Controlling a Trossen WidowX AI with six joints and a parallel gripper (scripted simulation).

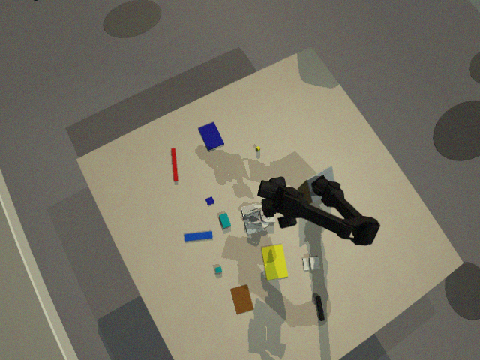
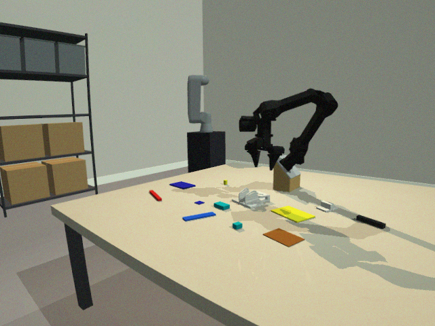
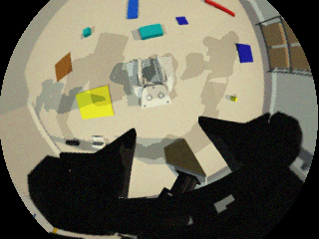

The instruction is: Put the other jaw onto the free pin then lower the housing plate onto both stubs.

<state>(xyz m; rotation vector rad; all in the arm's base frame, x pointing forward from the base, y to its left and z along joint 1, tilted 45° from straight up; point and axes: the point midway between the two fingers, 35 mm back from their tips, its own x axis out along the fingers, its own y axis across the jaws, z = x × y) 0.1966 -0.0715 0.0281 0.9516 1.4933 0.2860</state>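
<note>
My gripper [image 1: 277, 217] [image 2: 264, 167] [image 3: 167, 125] is open and empty, raised well above the table and clear of the white assembly. The housing plate [image 2: 264, 197] [image 3: 156, 102] lies over the gear end of the base; two round stub ends show in it in the wrist view. It looks about level, but its exact seating is too small to tell. The left jaw [image 3: 135, 74] and right jaw [image 3: 162, 70] stand side by side on the ribbed base, reaching out from beneath the plate. The pins and meshing teeth are hidden under the plate.
A yellow plate [image 1: 275, 262] [image 2: 293, 214] [image 3: 95, 103] lies beside the assembly. A teal block [image 1: 224, 220] [image 2: 221, 206] [image 3: 151, 31] lies beyond the jaws. A small white part [image 1: 311, 263] [image 2: 325, 206] and a black bar [image 1: 319, 307] [image 2: 370, 221] lie farther off.
</note>
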